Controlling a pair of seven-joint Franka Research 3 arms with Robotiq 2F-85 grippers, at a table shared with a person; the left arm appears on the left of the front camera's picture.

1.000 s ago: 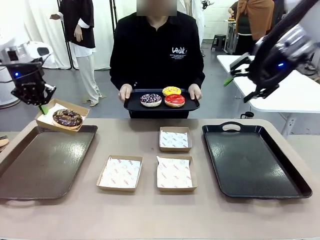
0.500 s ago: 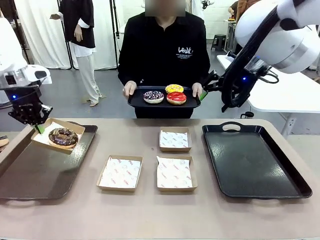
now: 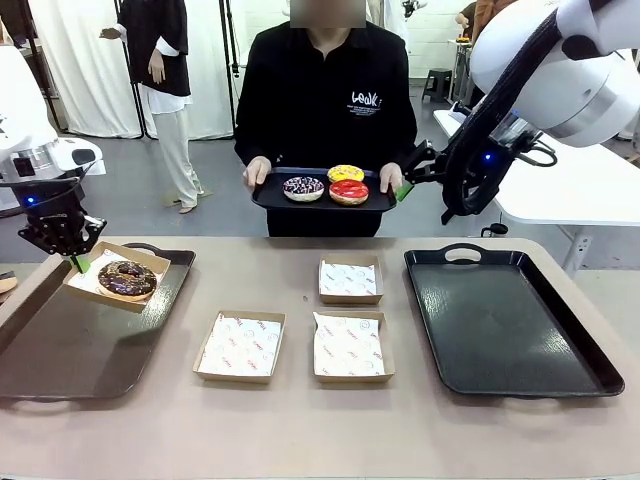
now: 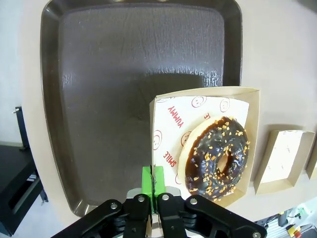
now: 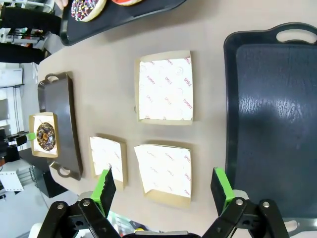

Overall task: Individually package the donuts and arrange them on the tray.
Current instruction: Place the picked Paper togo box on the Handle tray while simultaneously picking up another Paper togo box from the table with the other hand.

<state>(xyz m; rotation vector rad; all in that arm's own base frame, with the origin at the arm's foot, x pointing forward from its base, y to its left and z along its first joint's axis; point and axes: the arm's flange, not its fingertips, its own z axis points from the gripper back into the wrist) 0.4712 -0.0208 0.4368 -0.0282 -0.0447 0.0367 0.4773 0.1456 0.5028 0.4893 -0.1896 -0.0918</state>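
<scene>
The chocolate donut with nut sprinkles lies in a paper-lined cardboard box. My left gripper is shut on that box's edge, holding it tilted low over the right part of the brown tray. A person at the far side holds a small black tray carrying the purple donut, the yellow donut and the red donut. My right gripper hangs open in the air beside that tray's right end, with nothing between its fingers.
Three empty lined boxes sit mid-table. A large black tray with a handle lies at the right. The person's hands grip both ends of the small tray. The brown tray's floor is bare beyond the box.
My left gripper has lowered the boxed chocolate donut towards the brown tray. My right arm swung in from the upper right to the person's tray, which has shifted slightly.
</scene>
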